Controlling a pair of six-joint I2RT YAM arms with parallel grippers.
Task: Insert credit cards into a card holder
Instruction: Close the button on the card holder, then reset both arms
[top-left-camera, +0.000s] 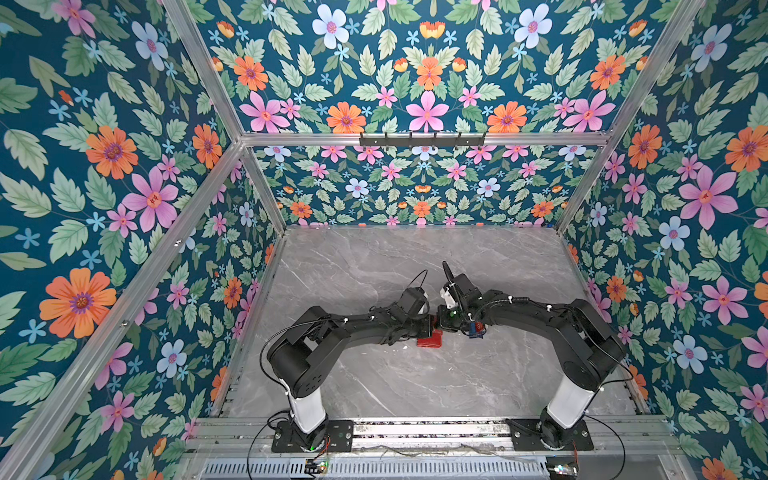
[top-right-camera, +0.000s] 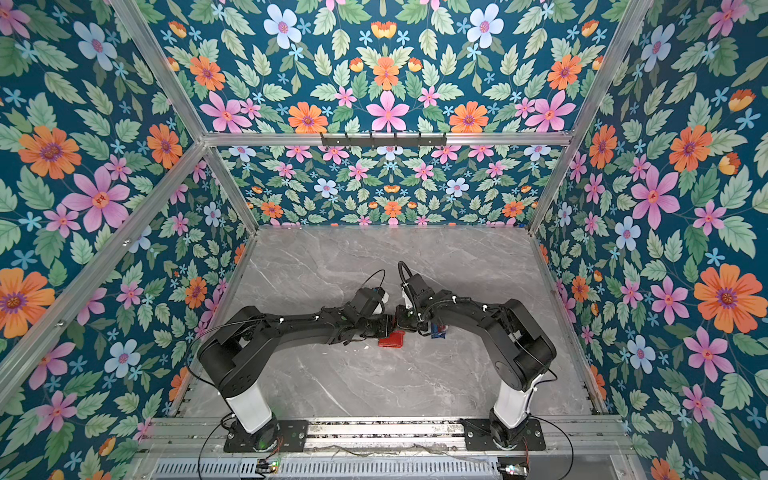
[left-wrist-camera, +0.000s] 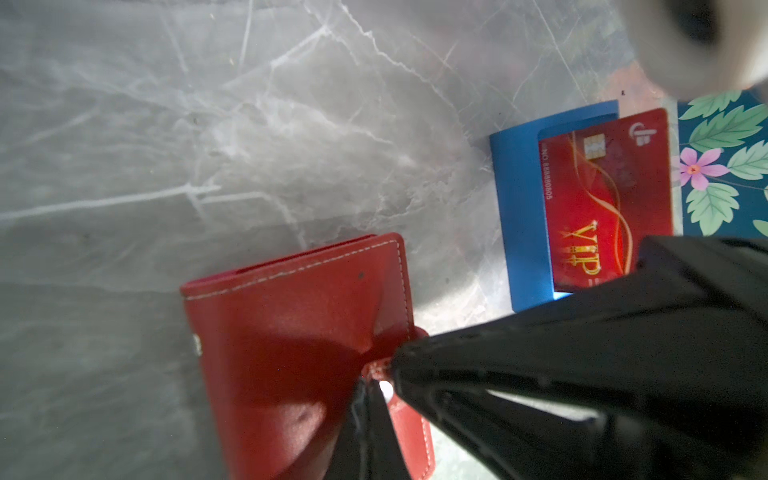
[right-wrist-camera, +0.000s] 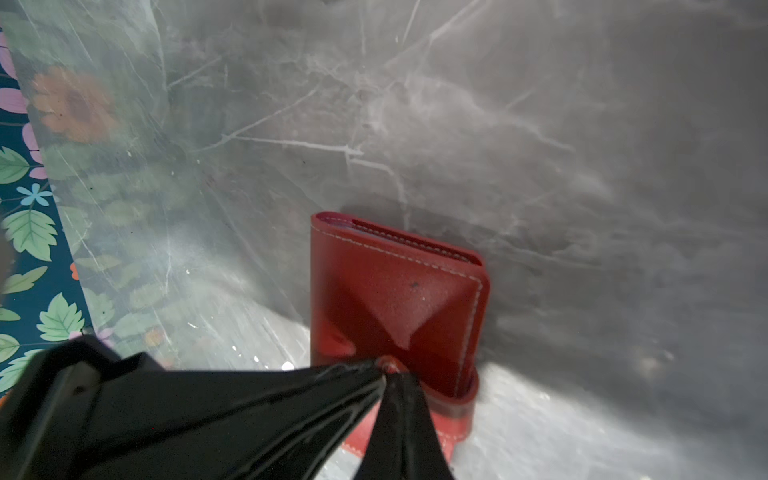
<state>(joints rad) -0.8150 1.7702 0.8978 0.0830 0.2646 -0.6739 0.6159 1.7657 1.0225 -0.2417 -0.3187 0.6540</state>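
The red card holder (top-left-camera: 430, 341) (top-right-camera: 391, 340) lies folded at the table's middle, between both arms. In the left wrist view, my left gripper (left-wrist-camera: 380, 374) is shut on a small red tab at the edge of the card holder (left-wrist-camera: 291, 316). My right gripper (right-wrist-camera: 385, 368) pinches the same edge of the card holder (right-wrist-camera: 399, 299) from the opposite side, jaws closed on it. In both top views the two grippers (top-left-camera: 432, 326) (top-left-camera: 441, 323) meet tip to tip over it. One red credit card (left-wrist-camera: 602, 199) marked VIP lies in a blue tray (left-wrist-camera: 519, 208).
The blue tray (top-left-camera: 477, 329) (top-right-camera: 438, 330) sits just right of the card holder, mostly hidden under the right arm. Floral walls (top-left-camera: 124, 249) close in the grey marble table (top-left-camera: 415, 386) on three sides. The arm bases stand on the rail (top-left-camera: 415, 428) at the front edge.
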